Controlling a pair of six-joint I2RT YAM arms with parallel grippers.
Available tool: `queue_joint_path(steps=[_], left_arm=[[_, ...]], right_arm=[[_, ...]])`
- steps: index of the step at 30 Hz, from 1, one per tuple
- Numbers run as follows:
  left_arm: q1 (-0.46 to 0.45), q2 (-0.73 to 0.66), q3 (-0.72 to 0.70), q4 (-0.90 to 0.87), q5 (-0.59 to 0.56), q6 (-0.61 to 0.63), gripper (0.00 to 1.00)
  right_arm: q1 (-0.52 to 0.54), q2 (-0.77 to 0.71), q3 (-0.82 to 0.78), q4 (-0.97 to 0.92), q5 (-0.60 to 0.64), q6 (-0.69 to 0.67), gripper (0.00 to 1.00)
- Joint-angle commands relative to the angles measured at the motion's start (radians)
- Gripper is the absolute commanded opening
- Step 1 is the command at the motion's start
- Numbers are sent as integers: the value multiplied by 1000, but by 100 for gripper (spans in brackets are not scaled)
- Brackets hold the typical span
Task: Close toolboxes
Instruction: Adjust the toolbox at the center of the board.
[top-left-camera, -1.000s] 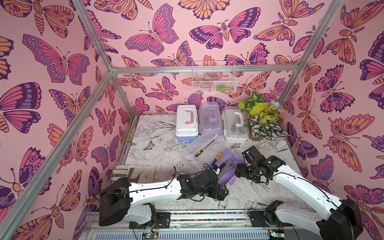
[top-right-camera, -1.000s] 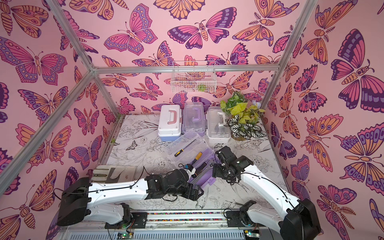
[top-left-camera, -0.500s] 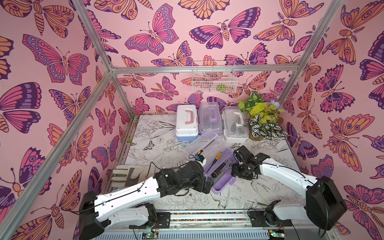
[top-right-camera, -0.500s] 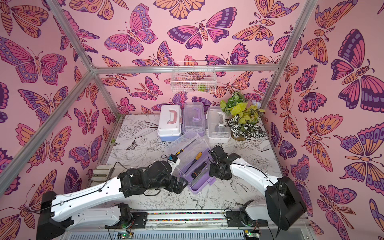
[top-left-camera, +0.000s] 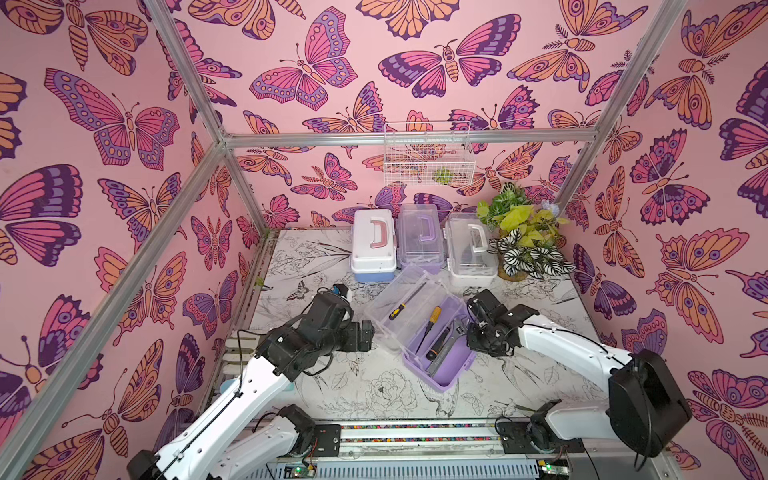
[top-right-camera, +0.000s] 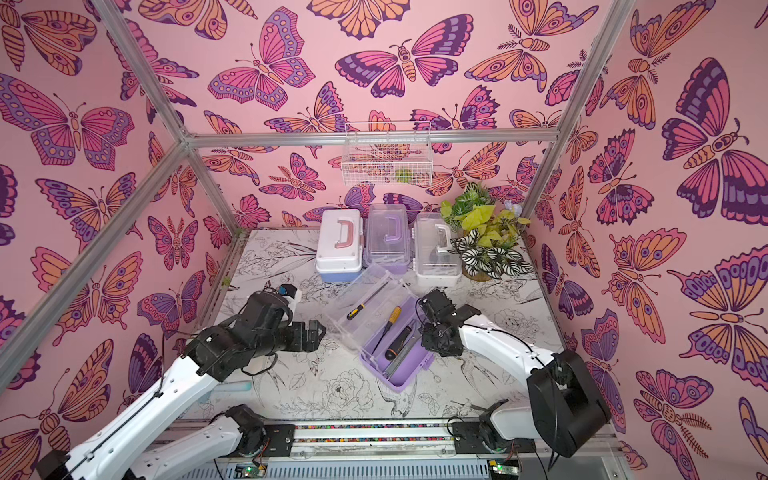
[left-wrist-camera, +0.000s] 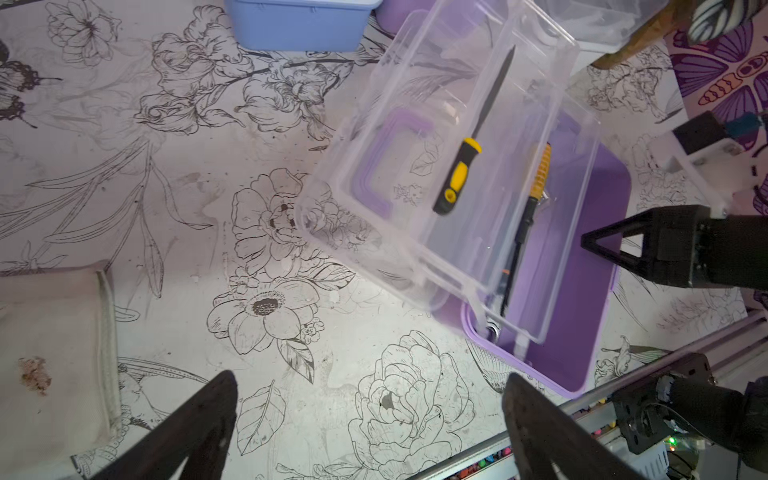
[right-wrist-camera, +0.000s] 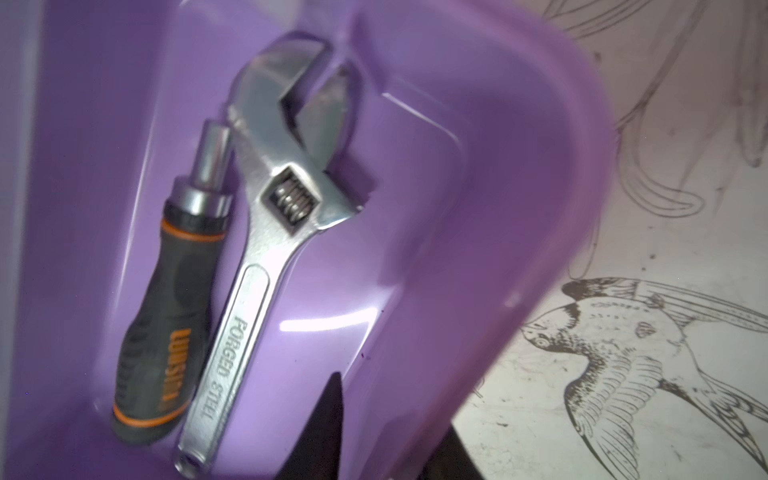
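An open lilac toolbox (top-left-camera: 448, 376) lies mid-table with its clear lid (top-left-camera: 409, 305) swung back toward the left. A wrench (right-wrist-camera: 266, 232) and a stubby screwdriver (right-wrist-camera: 166, 324) lie in the base, and a yellow-handled tool (left-wrist-camera: 457, 174) rests on the lid. My right gripper (right-wrist-camera: 390, 415) straddles the base's right wall (right-wrist-camera: 478, 208), one finger inside and one outside, shut on it. My left gripper (left-wrist-camera: 368, 382) hangs open over bare table, left of the lid (left-wrist-camera: 419, 237). Three closed toolboxes stand at the back: blue (top-left-camera: 373, 245), lilac (top-left-camera: 419, 237), white (top-left-camera: 471, 245).
A potted plant (top-left-camera: 523, 237) stands at the back right beside the white toolbox. A white wire basket (top-left-camera: 428, 153) hangs on the back wall. A white cloth (left-wrist-camera: 54, 345) lies at the table's left front. The arms' rail (top-left-camera: 415, 432) runs along the front edge.
My left arm has drawn back to the left, away from the open toolbox. My right gripper has settled on the base's right wall and its jaws have closed in.
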Motion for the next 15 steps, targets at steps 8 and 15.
queue_joint_path(steps=[8,15], left_arm=[[199,32,-38,55,110,67,99],[230,67,-202,206,246,-41,94]], right_arm=[[-19,63,71,-57,18,-207,10],[-112,86,111,15,-79,-328,7]])
